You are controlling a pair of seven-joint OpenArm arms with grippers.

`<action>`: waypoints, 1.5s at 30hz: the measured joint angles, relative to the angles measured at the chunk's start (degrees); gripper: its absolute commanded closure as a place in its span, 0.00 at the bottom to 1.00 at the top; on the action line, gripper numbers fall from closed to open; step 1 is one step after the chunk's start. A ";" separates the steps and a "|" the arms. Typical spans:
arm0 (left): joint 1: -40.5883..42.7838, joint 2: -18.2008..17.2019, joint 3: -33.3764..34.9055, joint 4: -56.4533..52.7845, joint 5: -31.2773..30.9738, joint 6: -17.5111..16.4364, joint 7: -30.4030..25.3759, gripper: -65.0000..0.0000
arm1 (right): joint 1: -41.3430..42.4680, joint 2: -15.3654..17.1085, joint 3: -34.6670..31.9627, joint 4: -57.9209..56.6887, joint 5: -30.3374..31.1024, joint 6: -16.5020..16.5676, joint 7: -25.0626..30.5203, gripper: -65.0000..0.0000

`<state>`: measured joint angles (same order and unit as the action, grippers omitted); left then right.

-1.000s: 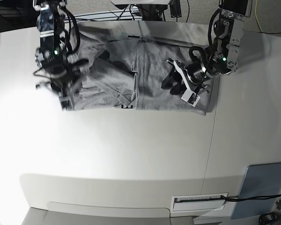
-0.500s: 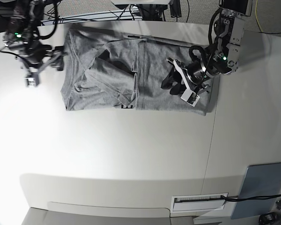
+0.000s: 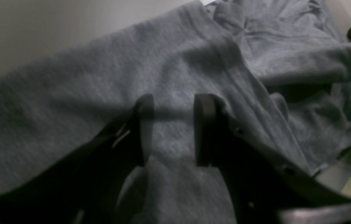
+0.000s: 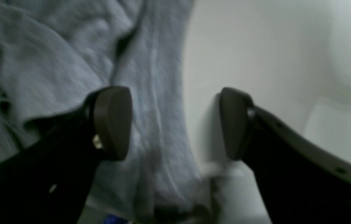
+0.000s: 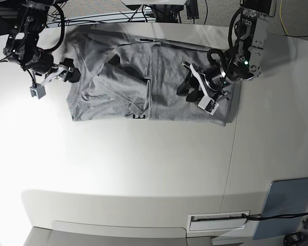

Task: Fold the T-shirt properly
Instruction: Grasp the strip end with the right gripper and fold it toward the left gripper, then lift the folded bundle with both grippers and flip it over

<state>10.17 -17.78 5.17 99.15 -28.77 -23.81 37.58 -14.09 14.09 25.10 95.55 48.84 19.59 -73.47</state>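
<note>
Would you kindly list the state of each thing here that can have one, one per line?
T-shirt: lying on the table, partly folded, sides turned inward, creased.
Left gripper: jaws partly apart over the shirt fabric; they pinch nothing.
Right gripper: open, holding nothing, straddling the shirt's edge.
Blue-grey panel: lying flat near the table's corner.
</note>
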 measured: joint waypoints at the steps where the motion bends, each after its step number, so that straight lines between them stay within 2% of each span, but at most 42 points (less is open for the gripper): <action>1: 0.02 0.00 0.00 0.00 0.00 -0.02 0.02 0.68 | 0.26 0.00 -0.33 -0.22 0.61 0.04 -0.04 0.34; 6: -0.02 0.00 0.00 0.00 0.00 0.02 0.00 0.68 | 0.59 -0.74 -4.61 -0.24 1.20 1.22 0.31 0.34; 11: -0.02 0.00 0.00 0.00 0.00 0.09 0.04 0.68 | 0.74 -0.90 -10.23 0.13 -0.15 0.57 2.73 0.34; 16: -0.02 0.00 0.00 0.00 0.02 0.17 0.11 0.68 | 0.90 -4.90 -10.75 0.13 -0.07 0.61 3.69 0.34; 19: -0.02 -0.02 0.00 0.00 0.02 0.17 0.11 0.68 | 0.92 -5.84 -10.88 0.13 -0.07 0.59 3.69 0.36; 20: -0.02 0.00 0.00 0.00 0.00 0.17 0.11 0.68 | 0.92 -5.84 -10.88 0.13 -0.09 0.59 3.87 0.41; 28: -0.02 0.00 0.00 0.00 0.02 0.17 0.61 0.68 | 0.57 -5.86 -11.04 -0.20 -5.62 0.00 7.61 0.99; 34: -0.04 0.00 0.00 0.00 0.02 0.17 1.25 0.68 | 0.61 -5.62 -8.55 -0.20 -8.41 0.37 10.03 1.00; 40: -0.02 -0.02 0.00 0.00 0.02 0.17 1.40 0.68 | 0.39 -1.36 -1.97 4.28 -11.54 -0.61 7.10 1.00; 45: -0.02 -0.02 0.00 0.00 0.02 0.20 1.40 0.68 | 0.42 -2.36 -3.80 13.33 -9.77 -0.57 5.44 1.00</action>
<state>10.15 -17.80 5.17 99.15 -28.75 -23.62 38.98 -13.67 11.73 21.30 108.88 39.07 19.03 -68.03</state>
